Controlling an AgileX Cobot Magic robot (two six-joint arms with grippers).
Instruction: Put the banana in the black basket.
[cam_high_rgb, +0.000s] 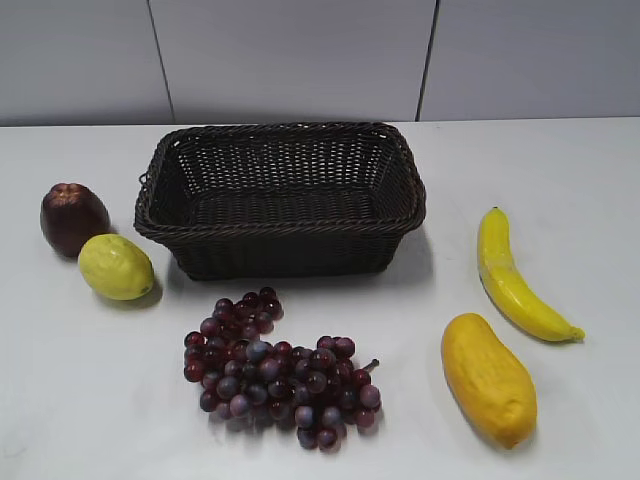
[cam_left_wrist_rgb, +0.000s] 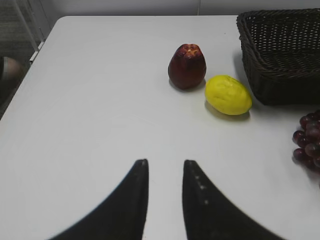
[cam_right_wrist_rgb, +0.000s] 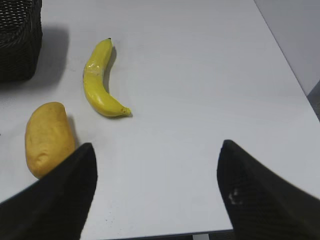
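Note:
The banana (cam_high_rgb: 512, 280) lies flat on the white table, right of the black basket (cam_high_rgb: 283, 232), and also shows in the right wrist view (cam_right_wrist_rgb: 97, 82). The basket holds nothing and stands at the middle back; its corner shows in the left wrist view (cam_left_wrist_rgb: 280, 50) and the right wrist view (cam_right_wrist_rgb: 19, 45). My right gripper (cam_right_wrist_rgb: 157, 152) is wide open and empty, hanging over the table's near right edge, short of the banana. My left gripper (cam_left_wrist_rgb: 165, 165) is open with a narrow gap, empty, over bare table at the left. Neither gripper shows in the exterior view.
A fat yellow-orange fruit (cam_high_rgb: 488, 378) lies just in front of the banana. A bunch of purple grapes (cam_high_rgb: 278, 370) lies in front of the basket. A dark red fruit (cam_high_rgb: 73, 218) and a yellow-green lemon-like fruit (cam_high_rgb: 116, 266) sit left of the basket.

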